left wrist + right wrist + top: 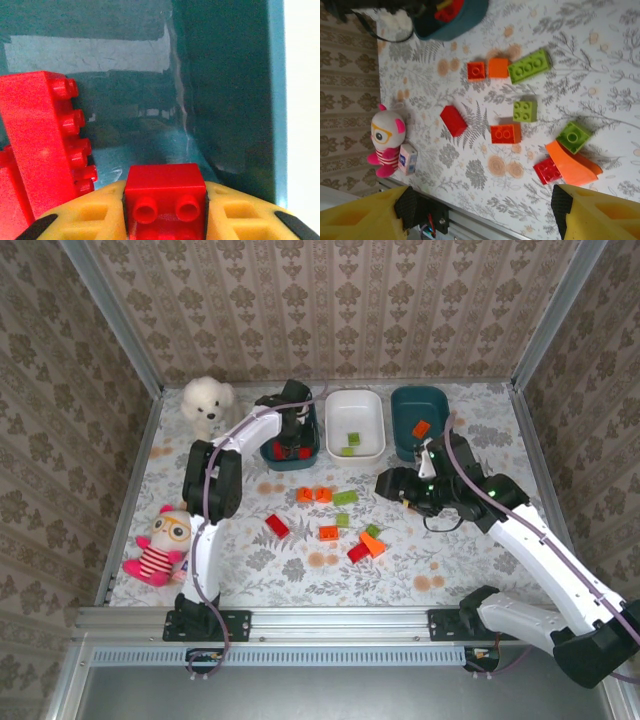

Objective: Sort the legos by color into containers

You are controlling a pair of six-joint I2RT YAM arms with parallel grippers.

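Holding a red brick pinched between its fingers, the left gripper hangs inside the teal tub just left of the white tub. Other red bricks lie in that teal tub, so red evidently belongs there and a release looks near. The left arm stretches far forward, its wrist bent down into that tub. The right gripper is spread wide with nothing in it, above the loose legos on the table in front of the white tub. Its arm is folded at the elbow, probably choosing a brick.
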